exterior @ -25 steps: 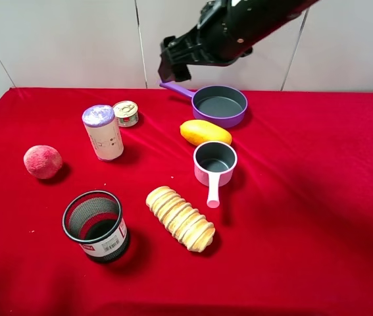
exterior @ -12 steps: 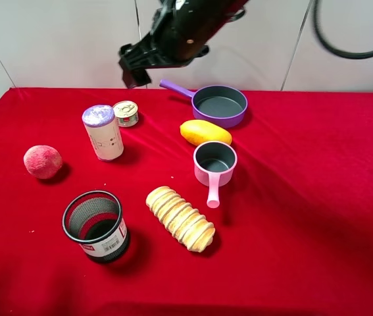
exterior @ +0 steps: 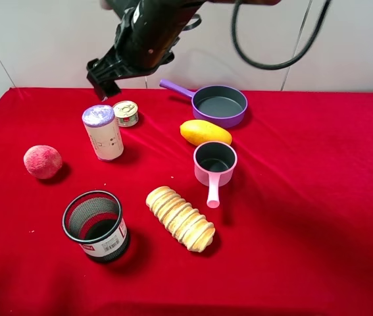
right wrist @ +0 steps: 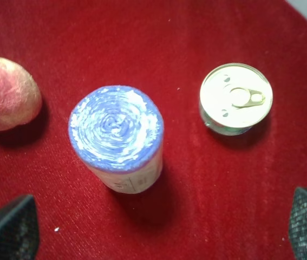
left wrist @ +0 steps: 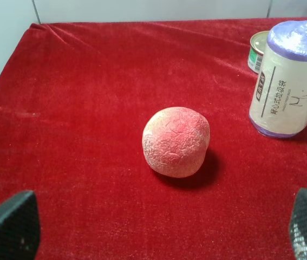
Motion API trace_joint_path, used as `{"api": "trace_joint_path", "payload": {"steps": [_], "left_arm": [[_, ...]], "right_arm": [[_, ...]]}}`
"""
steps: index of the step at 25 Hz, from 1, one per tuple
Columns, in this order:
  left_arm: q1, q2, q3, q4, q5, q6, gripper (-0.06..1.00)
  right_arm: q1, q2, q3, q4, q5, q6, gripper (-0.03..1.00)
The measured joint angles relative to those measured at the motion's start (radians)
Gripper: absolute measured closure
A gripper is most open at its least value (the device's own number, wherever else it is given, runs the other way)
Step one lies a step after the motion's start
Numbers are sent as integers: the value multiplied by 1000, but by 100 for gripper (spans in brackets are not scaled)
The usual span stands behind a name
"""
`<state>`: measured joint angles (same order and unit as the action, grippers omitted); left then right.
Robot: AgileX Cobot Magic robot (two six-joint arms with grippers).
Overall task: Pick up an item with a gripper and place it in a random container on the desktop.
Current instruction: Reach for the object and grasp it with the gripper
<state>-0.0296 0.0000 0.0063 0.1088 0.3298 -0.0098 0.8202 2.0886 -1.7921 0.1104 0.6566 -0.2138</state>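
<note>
While the right gripper (exterior: 104,78) hangs above the far-left part of the red desktop (exterior: 318,217), the step in hand is judged to be the approach for the pick. Nothing is held. Its fingertips (right wrist: 6,230) are spread wide at the edges of the right wrist view, and the white canister (right wrist: 116,130) is seen end-on between them, purple crinkled top up. From the high camera the canister is placed at ten o'clock from the table's middle, upright, just beneath the claw. The left gripper (left wrist: 158,230) is also opened wide and empty, set high with a pink ball (left wrist: 176,142) in front of it.

For a clean grasp, the canister should be centred first. It appears a little off the midline between the fingers, so a small sideways correction is called for before any descent. A tin can (exterior: 125,113) is found at one o'clock of the canister, close but apart, and the finger on that side must be kept from clipping it. The body should be taken well below the crinkled cap, since a tall, narrow cylinder is easily tipped by a one-sided touch. The mesh cup (exterior: 96,226) stands at six o'clock of the canister, well apart, mouth up, with nothing seen inside. A high, upright carry is advised, so that the rim is cleared and the canister is lowered straight in.
</note>
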Motion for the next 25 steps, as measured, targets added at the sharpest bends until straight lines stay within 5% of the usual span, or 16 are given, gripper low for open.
{"api": "trace_joint_path", "payload": {"steps": [17,25], "left_arm": [[0,0,0,0,0,0,4],[0,0,0,0,0,0,4]], "right_arm": [[57,232,-282,71,81,-95,28],[57,276,-301,80,66,-141,28]]}}
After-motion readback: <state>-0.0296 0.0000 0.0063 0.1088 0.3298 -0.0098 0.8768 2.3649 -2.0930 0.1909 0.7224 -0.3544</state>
